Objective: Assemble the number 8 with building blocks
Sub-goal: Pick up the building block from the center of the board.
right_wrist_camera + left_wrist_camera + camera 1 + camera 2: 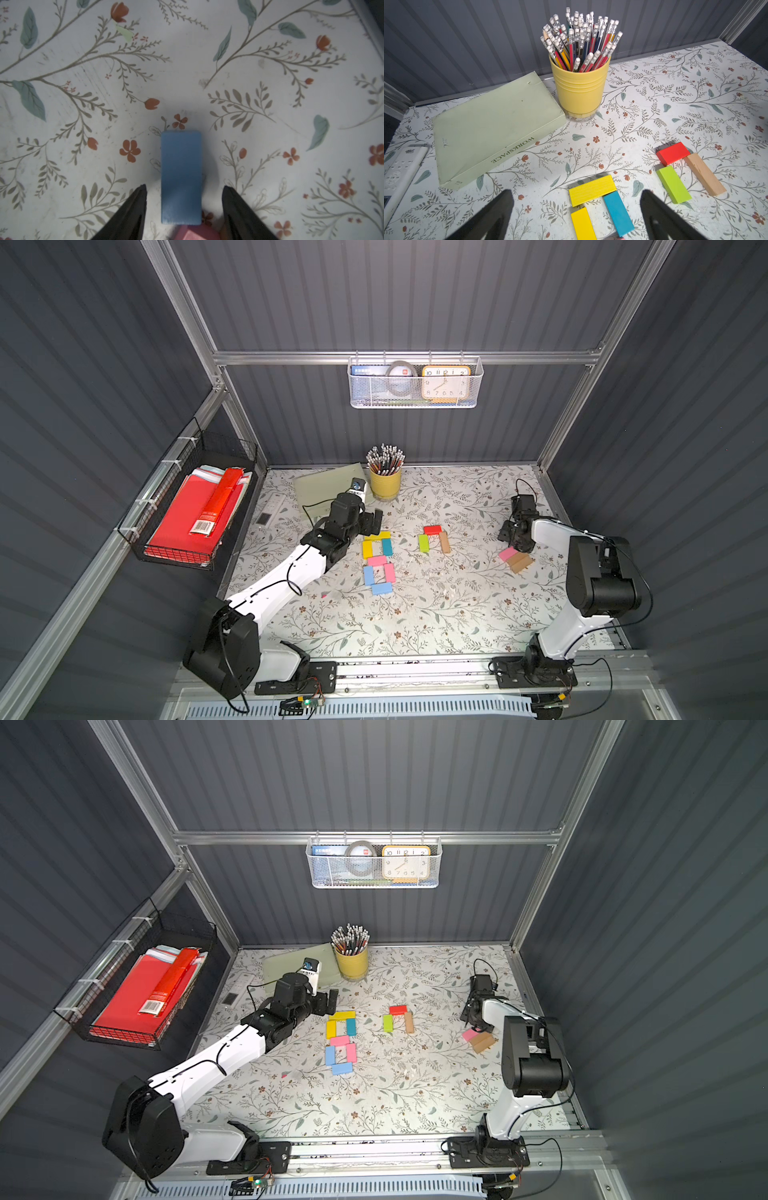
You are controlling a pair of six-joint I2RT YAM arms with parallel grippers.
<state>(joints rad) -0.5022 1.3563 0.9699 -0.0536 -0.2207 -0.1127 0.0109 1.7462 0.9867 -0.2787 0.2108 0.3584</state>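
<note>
Black fingers (128,214) of the right gripper (184,187) stand apart, one on each side of a light blue block (180,176). A gap shows on both sides, so nothing is clamped. The block lies flat on the floral table cover (83,62). A loose pink block (195,232) lies at the end of it nearest the wrist; whether the two touch cannot be told. In both top views this gripper (515,542) (478,1023) is low at the right side of the table. The loose pink block (508,553) and two tan wood blocks (520,563) lie just on its near side.

The left gripper (576,191) (374,522) has its jaws wide apart and holds nothing. It hangs at the far end of the number 8 (378,562), left of centre.

The number 8 is laid flat in seven blocks:
- far bar: yellow block (377,536);
- upper sides: second yellow block (367,548) left, teal block (387,546) right;
- middle bar: pink;
- lower sides: light blue left, pink right;
- near bar: light blue.

To its right, well apart, a red block (432,529), a lime green block (423,543) and a tan block (444,542) form an arch.

A yellow pencil cup (579,87) stands at the back, behind the 8; far left lie a pale green book (496,128) and a white remote control (400,172).
</note>
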